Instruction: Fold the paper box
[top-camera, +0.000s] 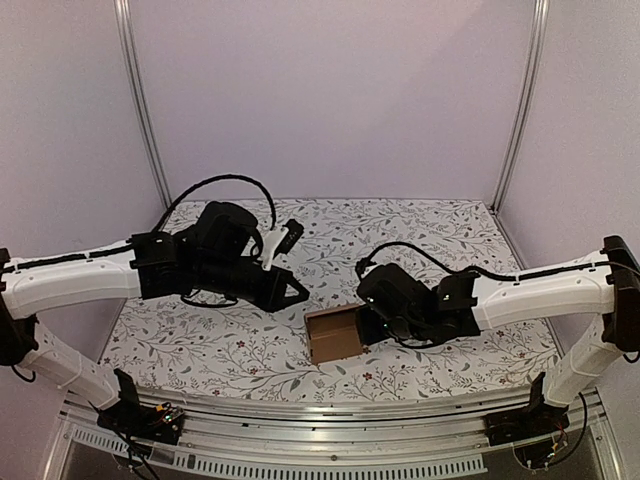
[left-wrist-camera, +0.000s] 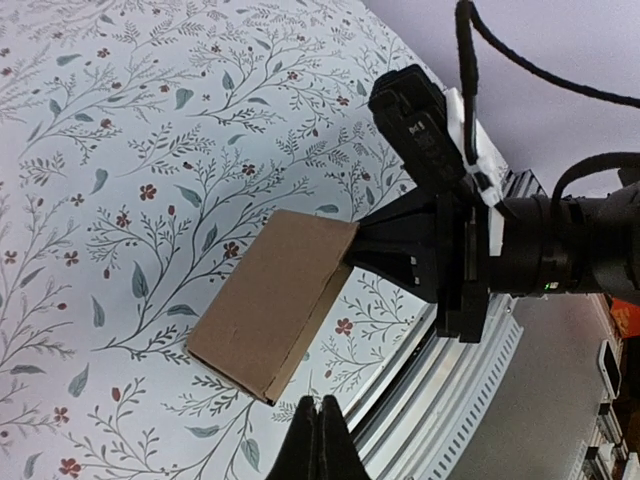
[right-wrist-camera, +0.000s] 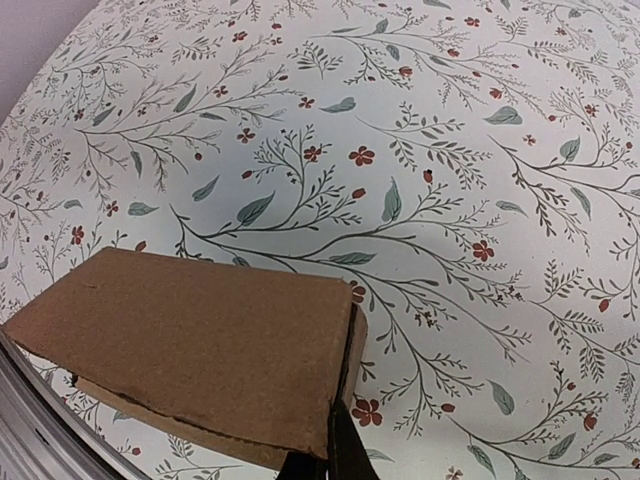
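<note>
The paper box (top-camera: 335, 333) is a brown cardboard piece folded into a flat, low box that is held up above the flowered table near the front edge. My right gripper (top-camera: 366, 322) is shut on the box's right end. In the right wrist view its dark fingertips (right-wrist-camera: 345, 445) pinch the side wall of the box (right-wrist-camera: 200, 345) at the near corner. My left gripper (top-camera: 302, 292) hovers up and to the left of the box, apart from it. Seen from the left wrist, its fingers (left-wrist-camera: 322, 410) are pressed together with nothing between them, just short of the box (left-wrist-camera: 275, 300) and its open end.
The flowered tablecloth (top-camera: 420, 235) covers the table. An aluminium rail (top-camera: 330, 410) runs along the near edge, close to the box. Pale enclosure walls with metal posts (top-camera: 140, 100) stand at the back and sides. The right arm's black wrist and cable (left-wrist-camera: 520, 250) lie beyond the box.
</note>
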